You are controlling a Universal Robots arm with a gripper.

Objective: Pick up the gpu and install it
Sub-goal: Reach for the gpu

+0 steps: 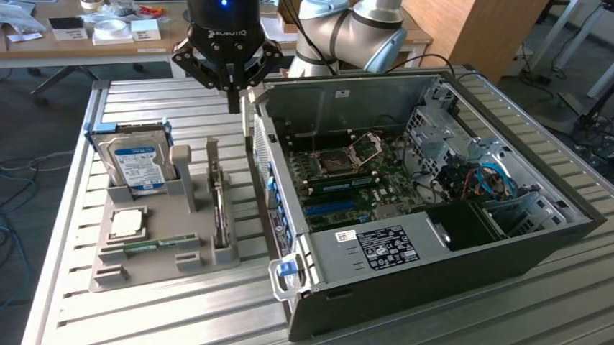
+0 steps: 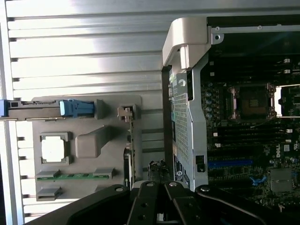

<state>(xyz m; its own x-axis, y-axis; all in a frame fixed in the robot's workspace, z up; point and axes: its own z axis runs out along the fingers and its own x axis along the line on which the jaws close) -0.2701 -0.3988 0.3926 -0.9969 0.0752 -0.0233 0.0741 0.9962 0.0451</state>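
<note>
**Desk:** Where is the claw?

**Me:** I see the claw hanging over the counter, close to the far corner of the case. Its fingers are pressed together and I see nothing between them.

**Desk:** And the gpu?

**Me:** The gpu stands on edge in the grey tray. It is a thin dark strip held in slots at both ends, along the side of the tray nearest the case. The claw is up beyond its far end, well apart from it.

**Desk:** What crowds it?

**Me:** On the exterior view's right, the case wall stands just beside the tray, with a narrow strip of bare slats between them. On the exterior view's left, a grey post rises near the gpu. Past that the drive stands upright in its holder. A chip lies flat and a memory stick stands on edge in the tray on the drive's side, low and away from the gpu.

**Desk:** And the case itself?

**Me:** It lies on its side with the open face up, so I look straight down onto the board. Blue cables bunch at the end toward the exterior view's right. The arm rises behind the case.
</note>
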